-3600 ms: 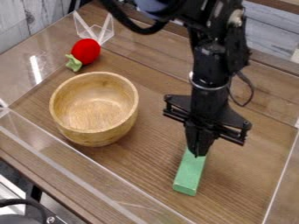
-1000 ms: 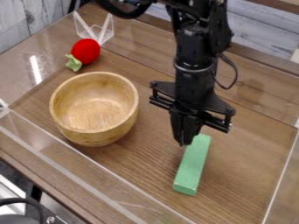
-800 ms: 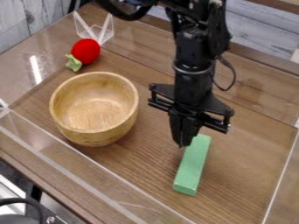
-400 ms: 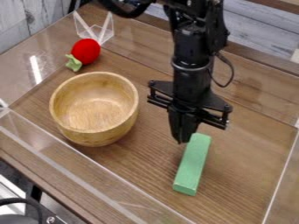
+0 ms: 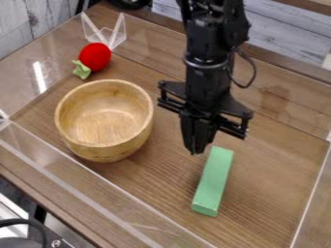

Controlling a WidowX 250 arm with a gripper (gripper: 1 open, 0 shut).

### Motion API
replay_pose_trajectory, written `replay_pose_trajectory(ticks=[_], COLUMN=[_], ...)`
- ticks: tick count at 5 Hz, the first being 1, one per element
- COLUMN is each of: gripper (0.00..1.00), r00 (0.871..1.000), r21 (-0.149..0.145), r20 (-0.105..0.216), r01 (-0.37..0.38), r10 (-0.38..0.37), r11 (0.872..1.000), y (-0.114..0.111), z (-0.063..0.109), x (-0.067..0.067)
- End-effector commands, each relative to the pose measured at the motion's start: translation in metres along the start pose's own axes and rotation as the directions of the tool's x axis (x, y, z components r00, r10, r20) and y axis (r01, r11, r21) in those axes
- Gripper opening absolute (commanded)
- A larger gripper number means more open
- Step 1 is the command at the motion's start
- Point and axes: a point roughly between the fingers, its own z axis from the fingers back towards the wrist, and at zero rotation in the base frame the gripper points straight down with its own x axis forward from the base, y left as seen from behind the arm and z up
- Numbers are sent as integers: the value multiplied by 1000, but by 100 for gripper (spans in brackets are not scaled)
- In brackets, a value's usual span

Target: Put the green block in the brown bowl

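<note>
One green block (image 5: pixel 215 181) lies flat on the wooden table (image 5: pixel 278 160), right of centre and toward the near edge, and nothing is gripping it. Its far end sits just under and beside the gripper's tip, so whether the two touch is hard to say from this angle. The block's long axis runs from near-left to far-right, only slightly off straight near-to-far, with its far end pointing toward the arm. The gripper (image 5: pixel 198 148) points straight down, jaws pinched together with nothing between them, and it hangs at the block's far-left corner. The black fingers merge into one dark wedge, so the fingertips themselves are not distinct. Above it, the arm (image 5: pixel 211 48) rises out of the top of the view, its upper part cut off. Left of the block, well apart, stands the brown bowl (image 5: pixel 69 139), upright with nothing in it, and the arm stands between them on the far side. Far left sits a small red ball (image 5: pixel 93 54) with a green bit at its near-left side. A clear acrylic wall (image 5: pixel 77 179) runs along the near edge, its glare blurring the table's front strip.
</note>
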Motion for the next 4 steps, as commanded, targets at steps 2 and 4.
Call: replay_pose_trajectory(ticks=[2,4], gripper=[100,0], r00=[993,986], r21=[-8,-8], r20=[36,33], r01=[116,163], r10=[-116,-163], r11=[993,987], y=[15,10], z=[-1,-5], x=[13,26])
